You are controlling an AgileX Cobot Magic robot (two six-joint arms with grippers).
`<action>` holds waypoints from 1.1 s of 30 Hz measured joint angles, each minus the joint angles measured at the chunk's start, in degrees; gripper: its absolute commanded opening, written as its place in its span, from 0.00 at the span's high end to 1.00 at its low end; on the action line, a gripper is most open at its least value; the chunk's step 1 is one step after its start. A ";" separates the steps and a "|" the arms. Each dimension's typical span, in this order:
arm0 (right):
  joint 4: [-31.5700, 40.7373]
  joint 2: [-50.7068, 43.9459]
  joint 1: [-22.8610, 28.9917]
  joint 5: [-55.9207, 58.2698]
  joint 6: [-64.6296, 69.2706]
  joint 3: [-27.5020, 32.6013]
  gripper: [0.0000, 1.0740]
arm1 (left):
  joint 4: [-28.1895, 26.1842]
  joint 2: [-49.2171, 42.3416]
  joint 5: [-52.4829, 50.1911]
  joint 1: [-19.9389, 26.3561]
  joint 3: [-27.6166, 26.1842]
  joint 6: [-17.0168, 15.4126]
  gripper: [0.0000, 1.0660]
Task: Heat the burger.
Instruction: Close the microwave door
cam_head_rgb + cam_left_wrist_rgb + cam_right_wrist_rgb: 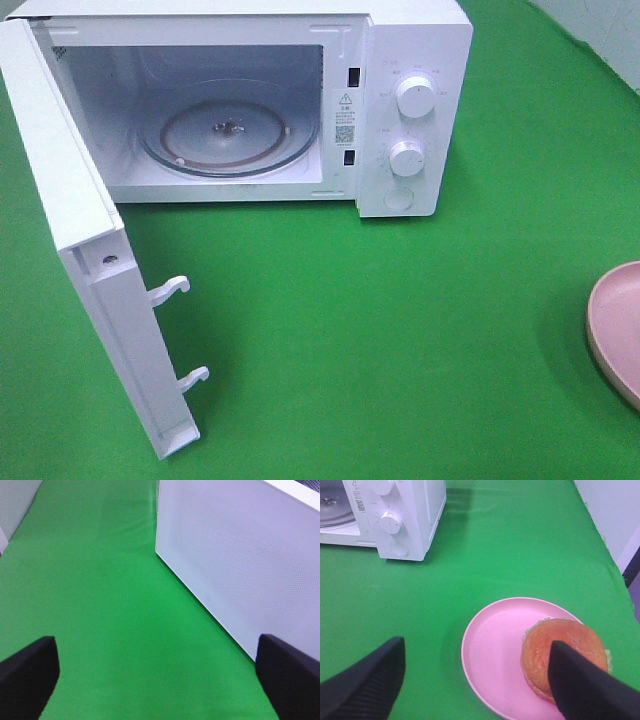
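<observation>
The burger (570, 632), with its golden-brown bun and a fringe of green lettuce, lies off-centre on a pink plate (495, 640) in the right wrist view. My right gripper (476, 642) hovers open above the plate, holding nothing, and one dark finger (585, 685) overlaps the burger in the picture. The exterior view shows only the plate's edge (620, 320) at the far right, with the burger out of frame. My left gripper (155, 645) is open over the green cloth beside the microwave door (240, 555). Neither gripper shows in the exterior view.
The white microwave (400, 100) stands at the back with its door (90, 260) swung wide open toward the front left. A glass turntable (228, 135) lies bare inside. Two knobs and a button are on its right panel. Green cloth covers the table.
</observation>
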 measured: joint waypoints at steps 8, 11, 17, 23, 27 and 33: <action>0.00 0.00 0.00 0.00 0.00 0.00 0.29 | 0.00 0.00 0.00 0.00 0.00 0.00 0.06; 0.00 0.00 0.00 0.00 0.00 0.00 0.29 | 0.00 0.00 0.00 0.00 0.00 0.00 0.06; 0.00 0.00 0.00 0.00 0.00 0.00 0.29 | 0.00 0.00 0.00 0.00 0.00 0.00 0.06; 0.00 0.00 0.00 0.00 0.00 0.00 0.29 | 0.00 0.00 0.00 0.00 0.00 0.00 0.06; 0.00 0.00 0.00 0.00 0.00 0.00 0.29 | 0.00 0.00 0.00 0.00 0.00 0.00 0.06; 0.00 0.00 0.00 0.00 0.00 0.00 0.29 | 0.00 0.00 0.00 0.00 0.00 0.00 0.06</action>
